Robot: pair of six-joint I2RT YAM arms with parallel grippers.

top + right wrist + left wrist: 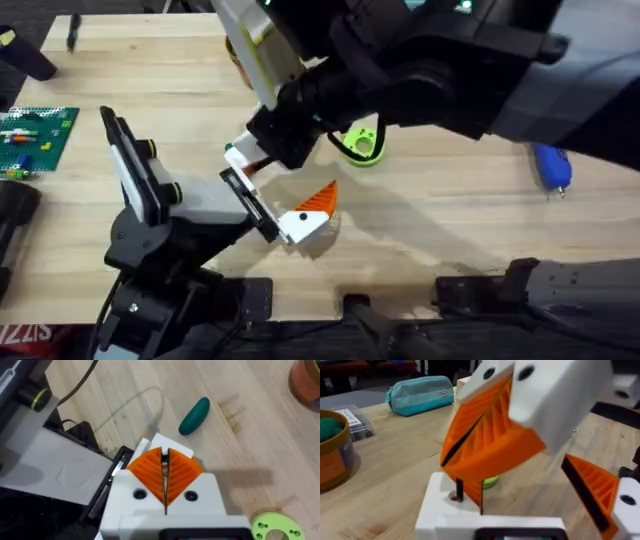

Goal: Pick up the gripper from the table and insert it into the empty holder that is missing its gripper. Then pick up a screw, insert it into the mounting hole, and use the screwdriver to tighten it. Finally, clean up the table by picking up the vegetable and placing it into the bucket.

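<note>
My right gripper [165,458] is shut on a small black screw. It holds the screw at the mounting hole on one side of the holder [470,520], the white jaw block with a black rail on my left arm. The holder's other side carries one orange finger [600,491], standing well apart from the screw. My left gripper [290,212] is open. The green vegetable [195,416] lies on the table beyond the holder. The orange bucket [332,462] stands farther back. At the far right lies the blue screwdriver [550,165].
A lime-green ring with holes [362,142] sits to the right of the right gripper. A teal pouch [420,392] and a clear box [355,420] lie near the bucket. A green brick plate [35,135] is at the left edge, a black pen [72,32] at the back.
</note>
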